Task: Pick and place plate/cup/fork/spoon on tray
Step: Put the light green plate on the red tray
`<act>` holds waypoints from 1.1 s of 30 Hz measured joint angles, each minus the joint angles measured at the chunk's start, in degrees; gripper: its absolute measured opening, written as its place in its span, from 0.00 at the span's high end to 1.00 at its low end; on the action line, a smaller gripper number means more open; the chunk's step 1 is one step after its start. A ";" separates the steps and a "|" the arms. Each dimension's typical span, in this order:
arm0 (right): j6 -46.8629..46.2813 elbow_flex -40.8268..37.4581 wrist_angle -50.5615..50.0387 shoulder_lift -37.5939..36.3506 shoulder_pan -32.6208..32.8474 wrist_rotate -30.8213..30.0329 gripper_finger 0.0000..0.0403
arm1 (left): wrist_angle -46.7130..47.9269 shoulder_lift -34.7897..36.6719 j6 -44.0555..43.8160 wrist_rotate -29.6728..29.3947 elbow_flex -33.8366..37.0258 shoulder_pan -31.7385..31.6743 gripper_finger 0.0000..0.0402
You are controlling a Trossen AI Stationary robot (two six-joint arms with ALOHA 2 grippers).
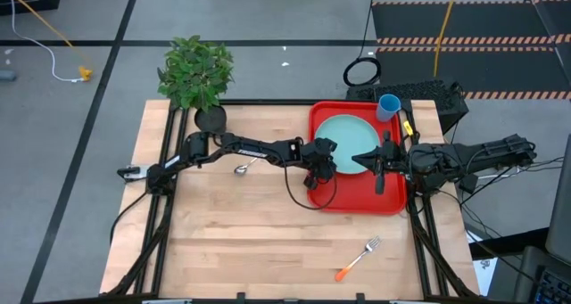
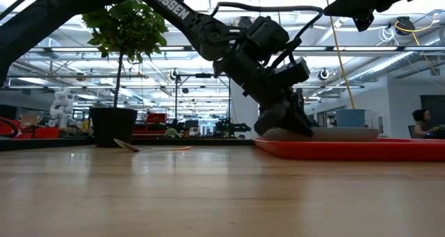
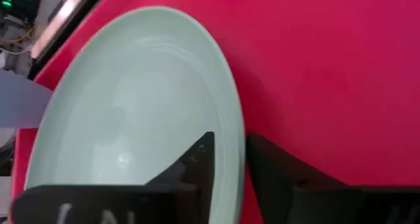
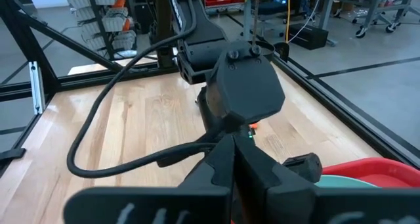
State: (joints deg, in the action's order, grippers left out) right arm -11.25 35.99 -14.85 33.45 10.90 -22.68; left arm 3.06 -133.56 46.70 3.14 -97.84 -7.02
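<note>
Currently the large pale turquoise plate [image 3: 131, 112] is being let go at its rim by the left gripper [image 3: 230, 178], resting on the red rectangular plastic tray [image 3: 328, 73]; the right gripper [image 4: 233, 165], fingers pressed together, is parked opposite.

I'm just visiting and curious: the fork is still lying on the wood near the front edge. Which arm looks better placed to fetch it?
Probably the right. The fork lies toward the right side, nearer the right gripper, which is shut and empty above the tray. The left gripper is letting go of the plate rim.
</note>
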 joint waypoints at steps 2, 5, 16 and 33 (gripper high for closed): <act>0.00 0.00 0.00 0.00 0.01 0.00 1.00 | -0.62 0.00 -0.48 -0.03 0.00 0.31 0.73; -0.02 0.00 -0.02 0.00 0.01 0.00 1.00 | -1.50 0.00 -1.00 -0.05 0.00 0.88 0.72; -2.55 0.00 -1.23 0.00 0.04 -3.37 1.00 | 2.31 2.40 -3.87 -0.12 0.00 2.35 0.71; -10.84 -7.78 -0.16 7.09 -11.93 -13.37 1.00 | 25.31 14.82 -16.83 0.04 -0.07 8.83 0.71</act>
State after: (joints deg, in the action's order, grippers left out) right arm -22.09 28.21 -15.01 40.54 -1.03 -36.05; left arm 28.37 -118.73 29.88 3.17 -97.91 1.81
